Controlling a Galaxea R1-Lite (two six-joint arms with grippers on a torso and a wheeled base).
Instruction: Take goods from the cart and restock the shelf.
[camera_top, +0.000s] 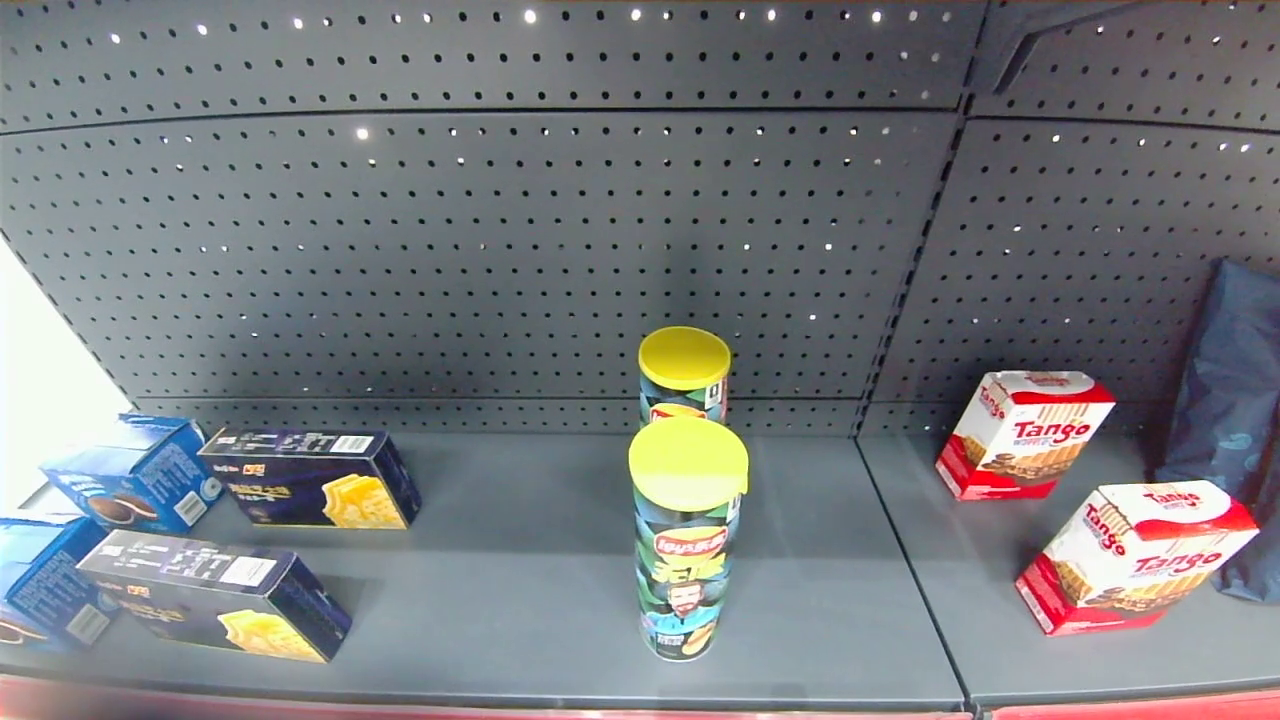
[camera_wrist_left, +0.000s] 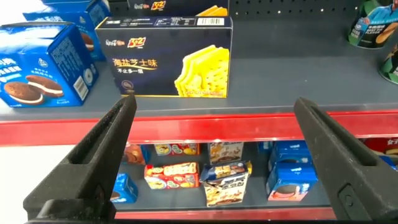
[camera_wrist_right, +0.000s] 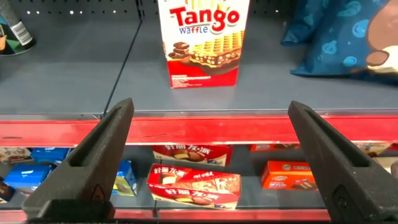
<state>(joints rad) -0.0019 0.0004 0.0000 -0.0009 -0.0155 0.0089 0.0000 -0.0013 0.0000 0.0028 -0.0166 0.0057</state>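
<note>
Head view: chip can (camera_top: 688, 570) on shelf (camera_top: 500, 570)

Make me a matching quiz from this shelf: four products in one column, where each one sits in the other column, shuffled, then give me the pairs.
Column one
1 chip cans
2 wafer boxes
3 cracker boxes
4 blue bag

Column two
A on the left, lying down
B far right edge
C in the middle, upright, one behind the other
D on the right, next to the bag

Pairs: 1-C, 2-D, 3-A, 4-B
</note>
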